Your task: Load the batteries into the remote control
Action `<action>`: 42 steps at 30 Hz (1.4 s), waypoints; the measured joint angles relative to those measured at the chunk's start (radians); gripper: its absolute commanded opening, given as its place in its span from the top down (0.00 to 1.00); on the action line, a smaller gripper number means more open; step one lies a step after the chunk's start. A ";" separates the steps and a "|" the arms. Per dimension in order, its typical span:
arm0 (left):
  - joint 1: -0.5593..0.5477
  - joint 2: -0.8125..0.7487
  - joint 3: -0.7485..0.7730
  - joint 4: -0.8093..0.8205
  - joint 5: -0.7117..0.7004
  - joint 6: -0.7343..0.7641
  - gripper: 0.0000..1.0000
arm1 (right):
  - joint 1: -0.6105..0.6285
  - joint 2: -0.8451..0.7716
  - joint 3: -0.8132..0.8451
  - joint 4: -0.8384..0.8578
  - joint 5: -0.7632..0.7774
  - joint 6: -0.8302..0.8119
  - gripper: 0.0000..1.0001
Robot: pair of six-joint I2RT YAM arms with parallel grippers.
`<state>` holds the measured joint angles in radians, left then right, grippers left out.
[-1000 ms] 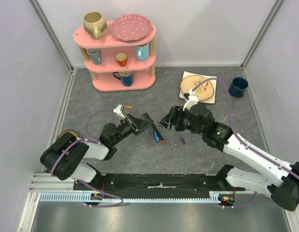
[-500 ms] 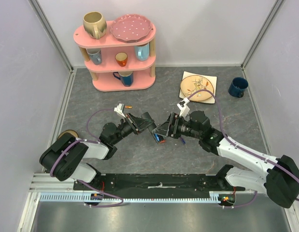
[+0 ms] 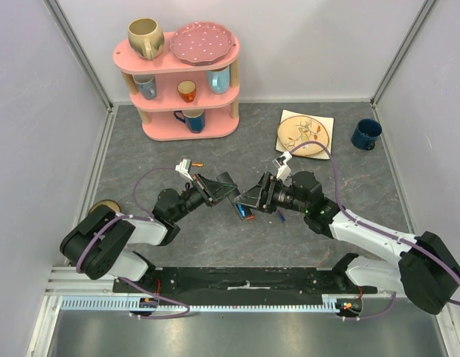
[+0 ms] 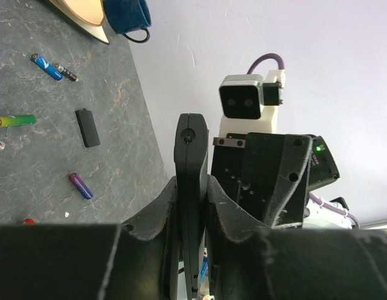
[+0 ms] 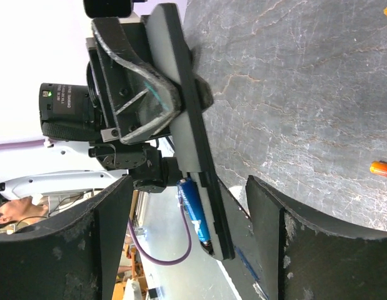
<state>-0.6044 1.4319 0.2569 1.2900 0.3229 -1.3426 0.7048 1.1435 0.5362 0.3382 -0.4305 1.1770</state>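
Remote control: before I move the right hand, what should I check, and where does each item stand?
1. Left hand grip on the remote control: ok, clamped edge-on between its fingers.
2. Compartment open: ok, a blue battery lies exposed in it; a small black piece, probably the cover, lies on the table.
3. That battery fully seated: cannot tell.
4. Right hand carrying a battery: not ok, it is open with no battery between its fingers.
5. Spares available: ok, loose batteries lie on the table.
6. Second slot free: cannot tell.
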 measured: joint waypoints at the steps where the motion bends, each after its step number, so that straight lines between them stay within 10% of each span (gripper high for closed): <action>1: 0.000 -0.002 0.000 0.000 0.000 0.000 0.98 | -0.002 0.003 -0.005 0.008 -0.002 0.006 0.21; 42: 0.000 -0.008 0.000 -0.002 0.000 0.000 0.98 | -0.034 0.063 -0.052 0.072 -0.026 0.063 0.29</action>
<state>-0.6044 1.4239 0.2569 1.2884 0.3229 -1.3426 0.6712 1.2060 0.4843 0.4103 -0.4568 1.2404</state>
